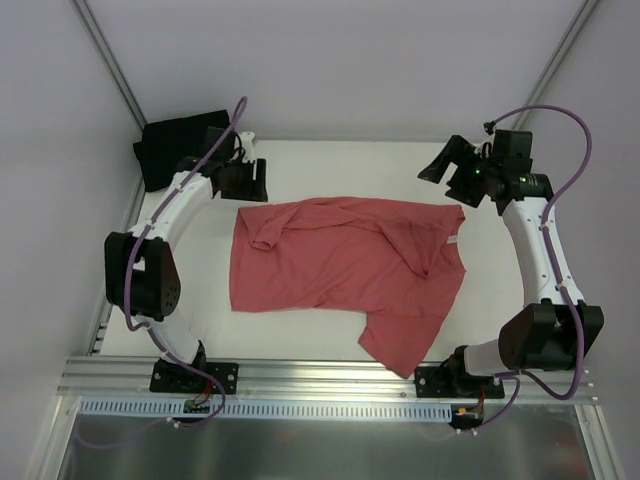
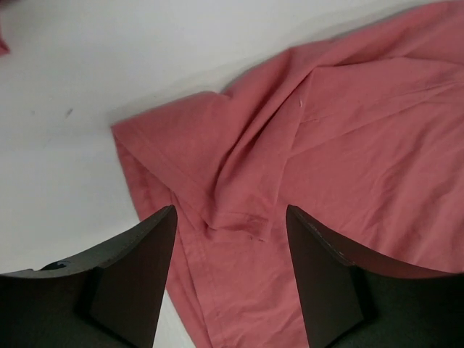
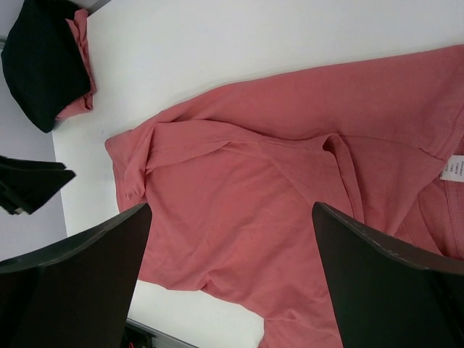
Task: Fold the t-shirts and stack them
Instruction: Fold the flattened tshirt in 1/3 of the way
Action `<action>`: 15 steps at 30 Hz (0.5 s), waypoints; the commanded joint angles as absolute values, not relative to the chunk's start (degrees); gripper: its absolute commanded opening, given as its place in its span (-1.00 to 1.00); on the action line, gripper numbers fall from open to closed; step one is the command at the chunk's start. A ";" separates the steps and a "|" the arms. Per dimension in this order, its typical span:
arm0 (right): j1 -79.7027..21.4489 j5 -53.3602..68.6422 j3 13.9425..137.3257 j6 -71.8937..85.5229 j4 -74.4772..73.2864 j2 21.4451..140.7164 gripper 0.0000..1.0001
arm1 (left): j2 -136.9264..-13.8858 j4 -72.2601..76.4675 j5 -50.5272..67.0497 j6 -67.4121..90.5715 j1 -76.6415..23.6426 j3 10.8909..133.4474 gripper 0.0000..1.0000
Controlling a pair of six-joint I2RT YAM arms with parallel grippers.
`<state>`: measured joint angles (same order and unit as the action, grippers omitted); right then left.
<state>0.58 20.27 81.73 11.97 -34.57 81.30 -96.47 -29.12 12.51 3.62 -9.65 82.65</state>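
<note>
The coral-red t-shirt [image 1: 340, 265] lies crumpled and partly spread in the middle of the white table, its white neck label [image 1: 452, 240] at the right edge. The black t-shirt [image 1: 175, 145] lies folded in the far left corner. My left gripper [image 1: 248, 182] hovers open and empty over the coral shirt's far left corner; the left wrist view shows that folded hem [image 2: 239, 217] between the open fingers. My right gripper [image 1: 443, 168] is open and empty above the shirt's far right corner. The right wrist view shows the shirt [image 3: 275, 203], the label [image 3: 455, 170] and the black shirt [image 3: 40, 58].
A bit of coral cloth [image 3: 81, 69] shows against the black shirt. Metal frame posts [image 1: 110, 60] and grey walls enclose the table. An aluminium rail [image 1: 320, 375] runs along the near edge by the arm bases.
</note>
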 commanded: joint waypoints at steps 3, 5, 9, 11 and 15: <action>0.26 22.41 81.56 12.57 -29.18 79.45 0.99 | -101.86 -29.27 7.74 4.74 -17.12 85.61 0.23; 0.35 22.59 81.39 12.66 -28.83 79.45 0.99 | -103.62 -28.92 7.56 6.06 -18.71 86.13 0.18; 0.35 23.55 80.69 13.18 -28.13 79.54 0.99 | -106.25 -29.27 3.96 7.20 -23.02 86.66 0.13; 0.44 23.99 80.51 13.53 -27.86 79.63 0.99 | -107.66 -29.53 1.59 7.47 -25.48 86.92 0.11; 0.44 24.78 80.60 13.54 -27.69 79.72 0.99 | -109.07 -30.67 -4.12 6.15 -29.17 86.84 0.10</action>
